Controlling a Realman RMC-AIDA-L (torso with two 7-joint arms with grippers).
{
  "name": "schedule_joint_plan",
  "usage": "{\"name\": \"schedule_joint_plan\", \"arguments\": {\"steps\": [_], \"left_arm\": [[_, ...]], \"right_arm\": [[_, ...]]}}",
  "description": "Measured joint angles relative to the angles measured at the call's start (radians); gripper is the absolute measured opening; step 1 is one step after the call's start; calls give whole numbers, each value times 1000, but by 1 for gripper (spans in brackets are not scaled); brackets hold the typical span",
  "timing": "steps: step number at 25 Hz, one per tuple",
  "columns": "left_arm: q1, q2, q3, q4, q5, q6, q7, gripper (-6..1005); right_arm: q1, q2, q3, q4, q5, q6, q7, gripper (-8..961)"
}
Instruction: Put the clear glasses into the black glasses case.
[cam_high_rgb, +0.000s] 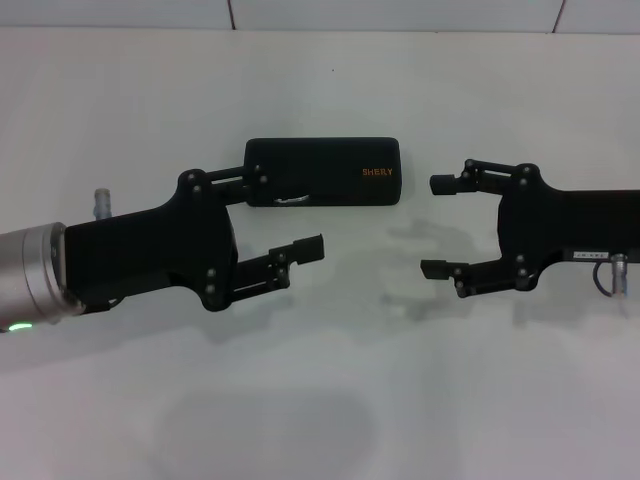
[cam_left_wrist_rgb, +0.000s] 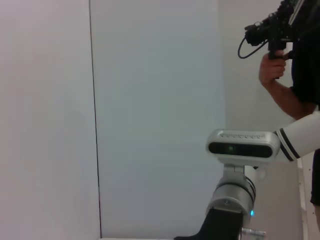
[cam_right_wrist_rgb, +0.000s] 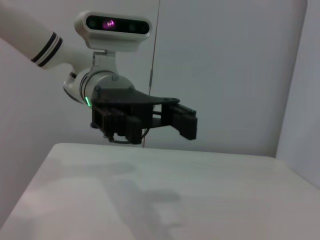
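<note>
The black glasses case (cam_high_rgb: 330, 172) lies shut on the white table (cam_high_rgb: 320, 400), its orange lettering facing up. My left gripper (cam_high_rgb: 285, 212) is open and empty; in the head view its far finger overlaps the case's left end and its near finger is in front of the case. The right wrist view shows this left gripper (cam_right_wrist_rgb: 172, 117) held above the table. My right gripper (cam_high_rgb: 436, 226) is open and empty, a little to the right of the case. The clear glasses are hidden or out of view.
Both arms cast soft shadows on the table between and in front of the grippers. The table's back edge meets a pale wall (cam_high_rgb: 320, 12). In the left wrist view a person (cam_left_wrist_rgb: 295, 75) with a camera stands behind my right arm (cam_left_wrist_rgb: 235, 200).
</note>
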Motion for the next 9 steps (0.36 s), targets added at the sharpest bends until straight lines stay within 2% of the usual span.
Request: {"name": "schedule_joint_plan", "arguments": {"steps": [9], "left_arm": [[2, 1, 0, 0, 9, 2, 21, 575]], "right_arm": [[-3, 9, 1, 0, 0, -5, -50, 885]]}}
